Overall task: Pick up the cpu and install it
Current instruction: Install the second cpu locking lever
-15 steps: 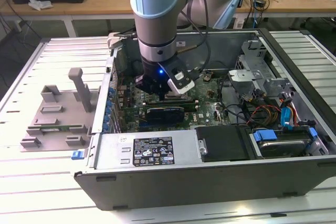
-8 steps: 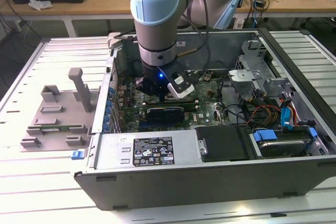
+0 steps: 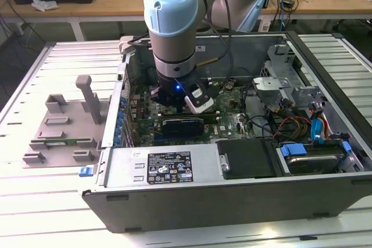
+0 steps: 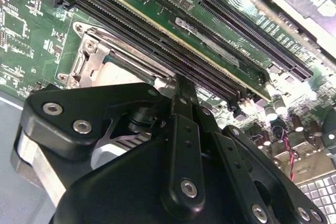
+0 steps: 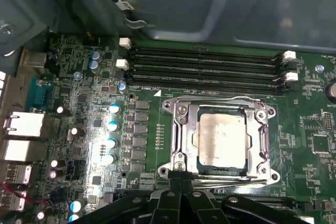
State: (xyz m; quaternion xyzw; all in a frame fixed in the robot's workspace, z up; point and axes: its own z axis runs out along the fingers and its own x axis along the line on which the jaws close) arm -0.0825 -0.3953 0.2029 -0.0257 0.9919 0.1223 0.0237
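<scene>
Arm (image 3: 174, 21) reaches down into the open case (image 3: 232, 184), which lies on a slatted table (image 3: 35, 213). Gripper (image 3: 177, 104) hangs low over the motherboard (image 3: 226, 121), near the case's middle in the exterior view.

Cpu (image 5: 219, 138) sits in the socket (image 5: 178, 145), pale silver top up, flat inside the metal frame; in the second wrist view a pale corner of the cpu (image 4: 113, 73) shows past the gripper body. Gripper (image 5: 180, 182) is just beside the socket's edge, fingers (image 5: 173, 183) pressed together, holding nothing. They are clear of the chip.

Four RAM slots (image 5: 205, 72) run beside the socket, with white latches at the ends. Grey fixture plate (image 3: 64, 126) rests on the table outside the case, at the exterior view's left.
</scene>
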